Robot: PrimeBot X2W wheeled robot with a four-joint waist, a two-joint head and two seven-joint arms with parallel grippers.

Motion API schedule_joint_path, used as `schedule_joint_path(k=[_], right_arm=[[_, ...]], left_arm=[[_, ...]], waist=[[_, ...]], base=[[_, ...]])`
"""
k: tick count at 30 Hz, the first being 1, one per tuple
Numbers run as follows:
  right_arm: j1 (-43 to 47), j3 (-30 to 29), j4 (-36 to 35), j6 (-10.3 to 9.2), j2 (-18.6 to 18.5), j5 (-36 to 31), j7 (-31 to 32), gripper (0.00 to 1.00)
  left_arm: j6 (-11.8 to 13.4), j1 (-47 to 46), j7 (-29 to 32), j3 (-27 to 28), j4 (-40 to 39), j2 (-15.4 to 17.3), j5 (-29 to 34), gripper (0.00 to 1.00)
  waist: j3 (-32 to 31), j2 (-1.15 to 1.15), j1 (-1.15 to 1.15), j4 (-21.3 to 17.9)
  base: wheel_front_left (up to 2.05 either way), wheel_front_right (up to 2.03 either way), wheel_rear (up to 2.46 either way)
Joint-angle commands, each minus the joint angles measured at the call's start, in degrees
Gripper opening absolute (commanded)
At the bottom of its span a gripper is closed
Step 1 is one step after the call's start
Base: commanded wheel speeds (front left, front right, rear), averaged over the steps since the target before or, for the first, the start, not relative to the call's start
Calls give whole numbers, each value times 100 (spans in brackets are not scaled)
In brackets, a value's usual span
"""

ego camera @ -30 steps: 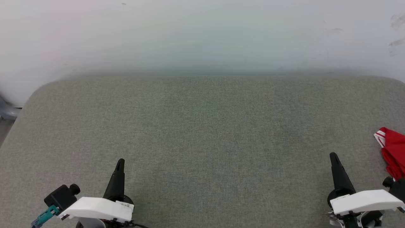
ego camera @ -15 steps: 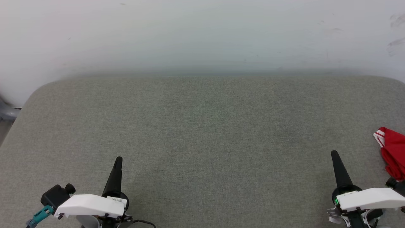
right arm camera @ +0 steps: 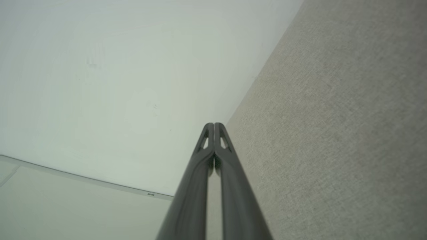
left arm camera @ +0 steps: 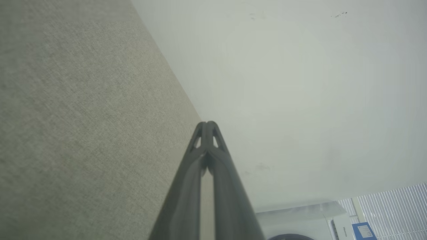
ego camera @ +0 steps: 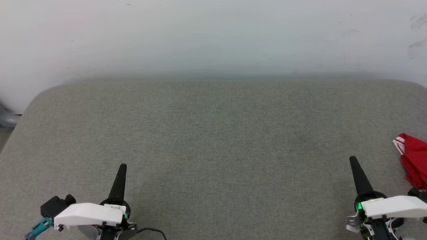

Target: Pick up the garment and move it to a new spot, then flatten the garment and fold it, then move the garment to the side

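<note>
Left gripper (ego camera: 122, 166) sits near left on the grey fabric surface (ego camera: 213, 133), fingers pinched together, nothing in them. Right gripper (ego camera: 352, 160) is near right, same deal, tips touching. The garment (ego camera: 413, 160) lies bunched up near it, further right, at the surface's right side.

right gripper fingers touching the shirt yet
Apart. In the head view a strip of bare grey surface lies between the shut right gripper and the shirt at the right edge.
</note>
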Motion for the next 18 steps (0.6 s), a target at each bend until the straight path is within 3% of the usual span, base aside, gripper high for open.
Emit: schedule_joint_path(k=[1, 18], right_arm=[[-117, -23, -20, -2, 15, 195, 56, 0], [-169, -79, 13, -3, 18, 992, 264, 0]], left_arm=[[-34, -148, 55, 26, -15, 23, -194, 0], [-40, -227, 277, 143, 69, 11, -1000, 0]], waist=[[0, 0, 0, -2], [-3, 0, -1, -18]], base=[[0, 0, 0], [0, 0, 0]])
